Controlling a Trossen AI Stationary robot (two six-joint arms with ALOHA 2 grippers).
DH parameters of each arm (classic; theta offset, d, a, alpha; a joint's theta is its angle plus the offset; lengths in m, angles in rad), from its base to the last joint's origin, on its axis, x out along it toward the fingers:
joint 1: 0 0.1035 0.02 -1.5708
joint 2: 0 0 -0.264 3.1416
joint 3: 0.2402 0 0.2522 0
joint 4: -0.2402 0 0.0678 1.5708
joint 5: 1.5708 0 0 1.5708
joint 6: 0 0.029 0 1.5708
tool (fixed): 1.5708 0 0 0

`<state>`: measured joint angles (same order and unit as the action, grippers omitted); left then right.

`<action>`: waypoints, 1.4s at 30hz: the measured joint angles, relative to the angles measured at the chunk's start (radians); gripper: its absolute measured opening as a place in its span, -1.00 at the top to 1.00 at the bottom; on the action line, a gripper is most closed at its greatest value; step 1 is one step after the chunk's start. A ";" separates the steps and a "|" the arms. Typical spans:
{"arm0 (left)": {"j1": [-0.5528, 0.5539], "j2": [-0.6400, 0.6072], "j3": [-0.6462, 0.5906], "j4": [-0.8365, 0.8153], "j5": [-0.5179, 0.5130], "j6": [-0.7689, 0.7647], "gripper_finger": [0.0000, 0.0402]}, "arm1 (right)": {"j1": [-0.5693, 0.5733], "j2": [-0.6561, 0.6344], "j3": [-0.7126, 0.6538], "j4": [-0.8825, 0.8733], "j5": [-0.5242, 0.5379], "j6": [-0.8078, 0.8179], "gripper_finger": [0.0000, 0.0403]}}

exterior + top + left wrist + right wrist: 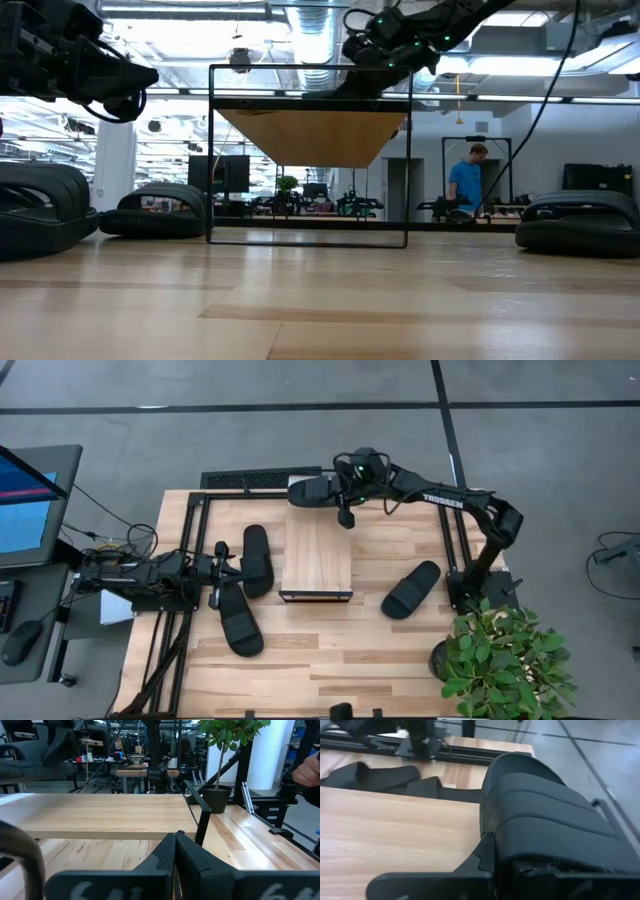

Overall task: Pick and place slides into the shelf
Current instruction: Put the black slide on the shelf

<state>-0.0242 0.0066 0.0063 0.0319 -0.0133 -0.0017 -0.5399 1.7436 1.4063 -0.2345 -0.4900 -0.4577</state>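
The shelf (316,555) is a low light-wood rack standing mid-table. Two black slides (257,560) (240,618) lie flat on the table left of it, and a third (411,589) lies to its right. A fourth slide (312,490) hangs at the shelf's far edge with my right gripper (346,510) shut on it; the low view shows that slide (362,82) just above the shelf's top. My left gripper (175,851) is shut and waits at the table's left side, beside the two slides. My right gripper holds the slide by its wide ribbed strap (520,851), coming from the table's far right and slanting downward. One finger (486,854) shows against the strap's edge, and the strap hides the other. The slide is off the table, held sole down above the shelf's far edge.
A potted plant (505,655) stands at the table's near right corner. A dark metal frame (250,480) runs along the far edge and down the left side. A monitor (30,500) sits off the table to the left. A person (464,185) stands far back in the room.
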 joint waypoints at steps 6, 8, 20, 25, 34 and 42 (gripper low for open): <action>0.000 0.000 0.000 0.000 0.000 0.002 1.00 | 0.000 0.065 0.070 -0.057 -0.009 -0.042 1.00; 0.000 0.000 0.000 0.000 0.000 0.001 1.00 | 0.000 0.078 0.086 -0.052 -0.008 -0.046 1.00; 0.000 0.000 0.000 0.000 0.000 -0.002 1.00 | -0.025 0.077 0.096 -0.035 -0.008 -0.060 1.00; 0.000 0.000 0.000 0.000 0.000 -0.002 1.00 | -0.026 0.077 0.096 -0.040 -0.007 -0.075 1.00; 0.000 0.000 0.000 0.000 0.000 -0.005 1.00 | -0.032 0.077 0.096 -0.042 -0.007 -0.119 1.00; 0.000 0.000 0.000 0.000 0.000 -0.002 1.00 | -0.029 0.076 0.096 -0.037 -0.010 -0.152 1.00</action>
<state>-0.0240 0.0065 0.0063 0.0319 -0.0135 -0.0032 -0.5690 1.8198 1.5021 -0.2718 -0.4999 -0.6102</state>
